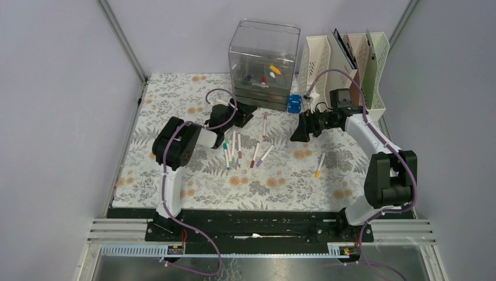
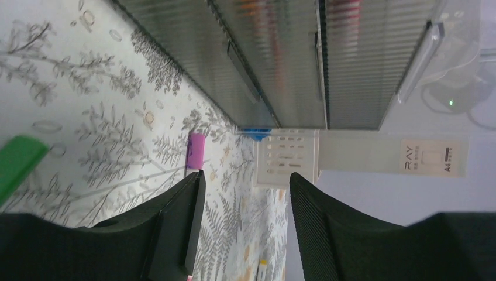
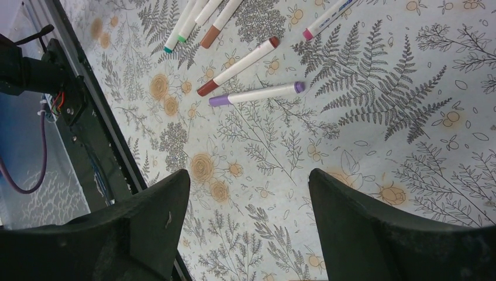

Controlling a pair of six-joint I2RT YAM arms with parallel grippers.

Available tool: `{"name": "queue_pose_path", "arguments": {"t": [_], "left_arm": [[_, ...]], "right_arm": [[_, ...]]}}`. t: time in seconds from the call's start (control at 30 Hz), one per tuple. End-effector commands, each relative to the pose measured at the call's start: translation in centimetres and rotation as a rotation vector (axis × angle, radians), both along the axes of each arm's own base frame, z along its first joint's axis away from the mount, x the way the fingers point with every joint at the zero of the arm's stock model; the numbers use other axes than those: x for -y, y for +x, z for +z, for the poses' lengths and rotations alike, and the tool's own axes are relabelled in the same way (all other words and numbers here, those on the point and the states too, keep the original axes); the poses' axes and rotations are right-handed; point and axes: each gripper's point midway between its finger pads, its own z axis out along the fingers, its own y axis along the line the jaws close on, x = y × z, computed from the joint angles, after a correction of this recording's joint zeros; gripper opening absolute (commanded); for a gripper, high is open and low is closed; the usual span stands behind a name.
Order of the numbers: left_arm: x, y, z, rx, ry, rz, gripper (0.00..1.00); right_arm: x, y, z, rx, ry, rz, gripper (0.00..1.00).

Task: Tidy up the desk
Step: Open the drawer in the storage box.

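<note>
The desk (image 1: pixel 281 184) wears a white cloth with grey ferns and orange flowers. Several markers (image 1: pixel 237 149) lie scattered at its middle, and one yellow-tipped marker (image 1: pixel 319 165) lies apart to the right. My left gripper (image 1: pixel 244 115) hovers just in front of the clear drawer unit (image 1: pixel 263 58), turned on its side, open with nothing between its fingers (image 2: pixel 245 181). A purple marker end (image 2: pixel 196 151) shows just past one fingertip. My right gripper (image 1: pixel 296 133) hangs open and empty (image 3: pixel 248 178) over bare cloth, near a brown marker (image 3: pixel 237 66) and a purple marker (image 3: pixel 257 93).
White and pale magazine files (image 1: pixel 345 64) stand at the back right. A small blue object (image 1: pixel 294 103) sits beside the drawer unit. A black rail (image 1: pixel 257 219) runs along the near edge. A green marker (image 2: pixel 17 164) lies to the left of my left fingers.
</note>
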Motion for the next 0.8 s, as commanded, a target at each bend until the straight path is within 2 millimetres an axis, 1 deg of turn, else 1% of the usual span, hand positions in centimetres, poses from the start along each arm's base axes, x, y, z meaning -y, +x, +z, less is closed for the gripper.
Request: {"name": "queue_pose_path", "arguments": {"t": [0.0, 0.13, 0.33, 0.37, 0.47, 0.6, 0.7, 0.77], "left_arm": [[0.8, 3.2, 3.1, 0.105, -0.082, 0.051, 0.58], [1.4, 4.5, 2.2, 0.097, -0.099, 0.05, 0.55], [1.7, 5.7, 0.5, 0.066, -0.114, 0.071, 0.53], [1.8, 5.8, -0.1, 0.058, -0.116, 0.07, 0.52], [2.0, 6.4, -0.3, 0.062, -0.13, 0.073, 0.5], [2.3, 6.8, 0.3, 0.092, -0.157, 0.07, 0.5], [2.3, 6.6, 0.8, 0.117, -0.172, 0.063, 0.49], [2.1, 6.1, 1.4, 0.138, -0.193, 0.059, 0.44]], "right_arm": [[-0.5, 0.4, 1.7, 0.029, 0.066, 0.01, 0.81], [-0.4, 0.5, 1.6, 0.025, 0.069, 0.008, 0.81], [-0.1, 0.5, 1.7, 0.027, 0.07, -0.001, 0.81], [-0.1, 0.5, 1.7, 0.027, 0.07, -0.002, 0.81], [0.0, 0.5, 1.6, 0.021, 0.07, -0.005, 0.81], [0.0, 0.5, 1.5, 0.019, 0.07, -0.006, 0.81], [0.0, 0.5, 1.5, 0.017, 0.069, -0.006, 0.81], [0.0, 0.5, 1.4, 0.014, 0.068, -0.007, 0.81]]}}
